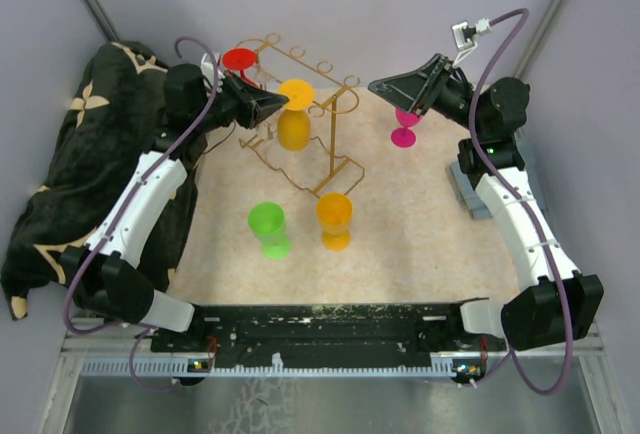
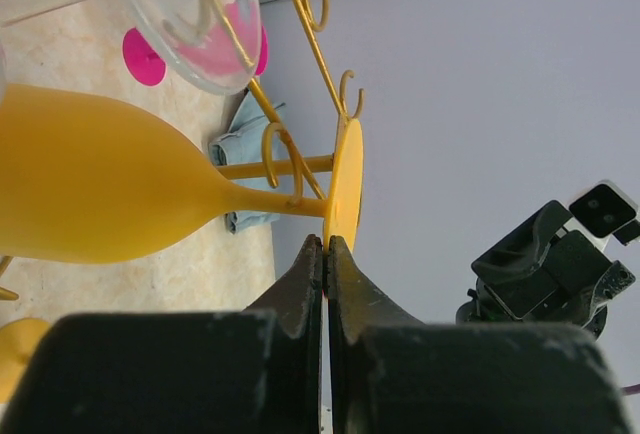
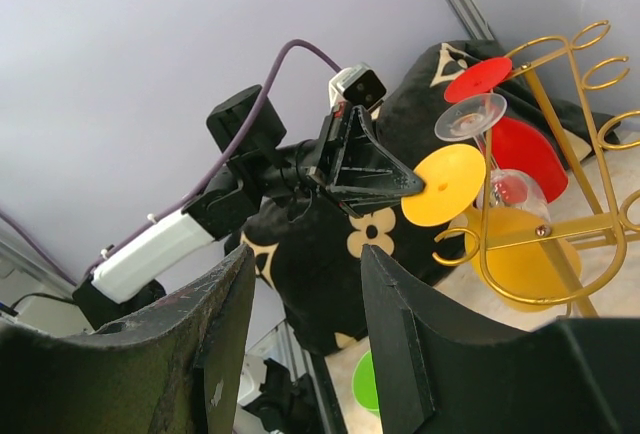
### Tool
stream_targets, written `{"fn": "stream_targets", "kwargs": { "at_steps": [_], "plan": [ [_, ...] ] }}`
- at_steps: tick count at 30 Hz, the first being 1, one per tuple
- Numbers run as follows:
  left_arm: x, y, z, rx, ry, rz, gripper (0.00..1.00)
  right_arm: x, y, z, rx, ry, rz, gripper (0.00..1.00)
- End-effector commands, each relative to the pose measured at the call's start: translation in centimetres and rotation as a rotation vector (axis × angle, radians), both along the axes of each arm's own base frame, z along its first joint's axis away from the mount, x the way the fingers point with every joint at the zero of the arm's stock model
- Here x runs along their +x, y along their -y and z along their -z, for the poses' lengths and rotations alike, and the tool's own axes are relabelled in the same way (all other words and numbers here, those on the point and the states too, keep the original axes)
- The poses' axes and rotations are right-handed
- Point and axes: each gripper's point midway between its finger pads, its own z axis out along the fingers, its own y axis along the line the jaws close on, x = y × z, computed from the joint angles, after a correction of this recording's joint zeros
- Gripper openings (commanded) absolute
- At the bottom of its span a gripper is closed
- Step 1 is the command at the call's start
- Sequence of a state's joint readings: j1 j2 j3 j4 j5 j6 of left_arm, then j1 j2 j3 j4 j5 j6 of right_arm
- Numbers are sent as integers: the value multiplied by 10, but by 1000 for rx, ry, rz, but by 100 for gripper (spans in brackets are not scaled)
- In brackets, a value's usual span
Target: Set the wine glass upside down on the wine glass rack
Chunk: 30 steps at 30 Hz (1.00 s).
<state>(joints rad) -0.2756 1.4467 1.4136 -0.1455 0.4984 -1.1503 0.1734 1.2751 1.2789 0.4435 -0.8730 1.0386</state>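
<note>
Yellow glass (image 2: pixel 100 184) is held at the rack; wrist views show left claw (image 2: pixel 326 242) closed, right claw (image 3: pixel 305 266) parted.

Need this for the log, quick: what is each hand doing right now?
Left hand: closed, tips at the foot of the yellow glass.
Right hand: open, holding nothing.

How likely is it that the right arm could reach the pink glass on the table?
Probably yes. The pink glass stands alone on the table, close under the right arm, whose fingers are open and empty. The gold rack sits farther away, so nothing seems in the way.
</note>
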Motion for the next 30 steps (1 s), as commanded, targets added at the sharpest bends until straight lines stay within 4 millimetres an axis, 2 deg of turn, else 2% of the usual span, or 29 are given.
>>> {"fn": "stream_targets", "kwargs": {
  "at_steps": [1, 17, 30],
  "plan": [
    [1, -3, -30, 6, 101, -25, 0, -16, 7, -26, 11, 104, 25, 47],
    [-15, -18, -32, 26, 77, -100, 0, -18, 7, -29, 32, 103, 13, 47],
    [-8, -21, -21, 49, 69, -120, 0, -21, 8, -30, 33, 104, 17, 47]
  ]
}}
